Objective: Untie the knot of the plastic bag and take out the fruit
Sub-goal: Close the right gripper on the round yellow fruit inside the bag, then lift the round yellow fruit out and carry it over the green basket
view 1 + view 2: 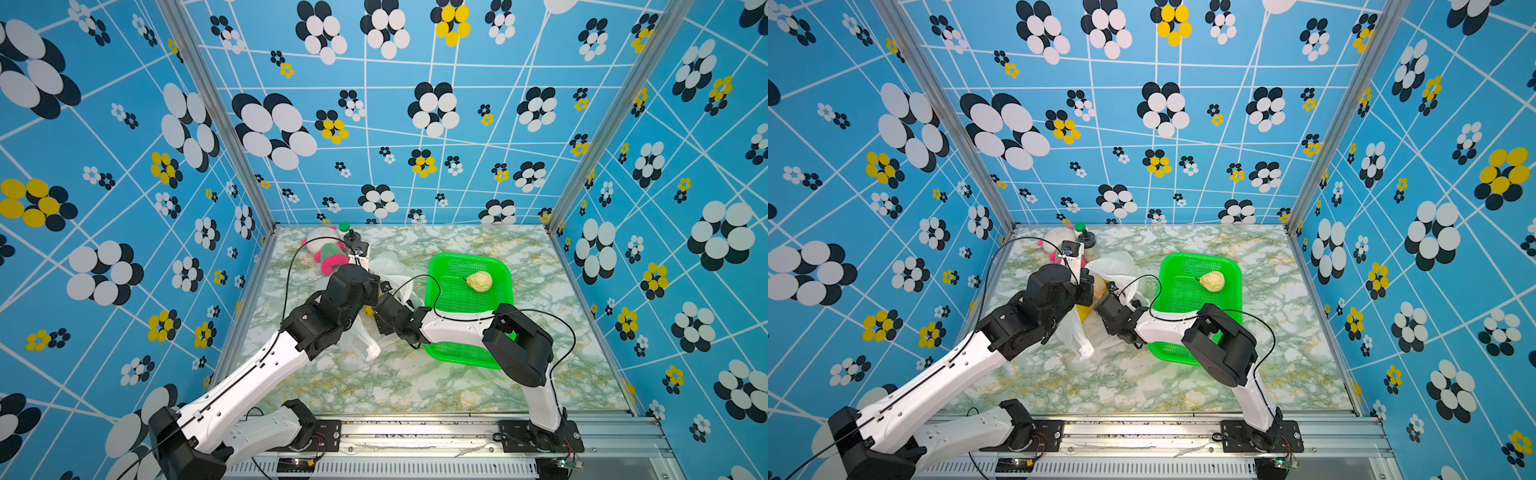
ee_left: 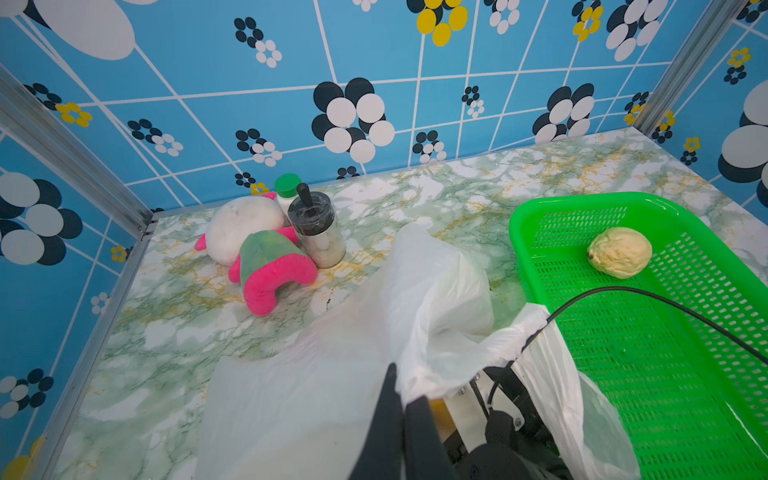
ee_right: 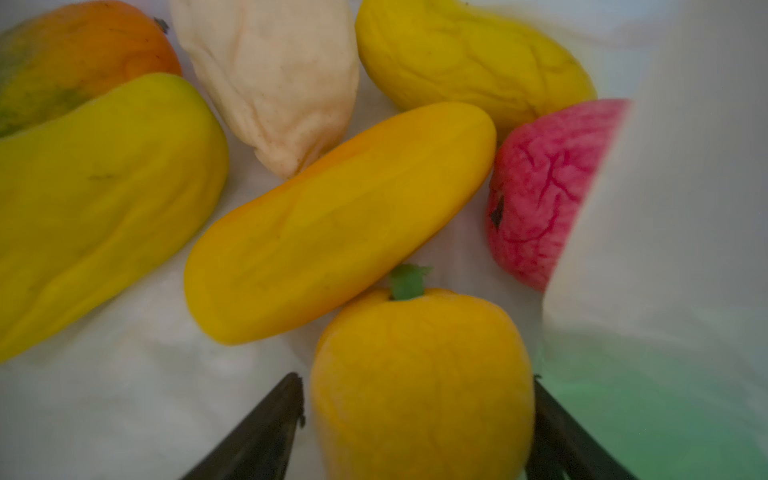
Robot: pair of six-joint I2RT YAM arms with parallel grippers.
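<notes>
The white plastic bag (image 2: 415, 291) lies left of the green basket (image 2: 582, 199); it also shows in both top views (image 1: 390, 266) (image 1: 1117, 266). My left gripper (image 2: 405, 384) is shut on the bag's rim and holds the mouth up. The knot is out of view. My right gripper (image 3: 415, 379) is inside the bag, open, its fingers either side of a round orange-yellow fruit (image 3: 419, 415). Around it lie elongated yellow fruit (image 3: 340, 224) (image 3: 95, 199), a cream one (image 3: 274, 79) and a pink-red one (image 3: 544, 187). One pale cream fruit (image 1: 480, 281) sits in the basket.
A pink, green and white plush toy (image 2: 266, 257), a clear jar (image 2: 318, 232) with a black lid and a green-capped bottle (image 2: 287, 187) stand in the back left corner. The right arm's black cable (image 2: 665, 303) arcs over the basket. Patterned walls close three sides.
</notes>
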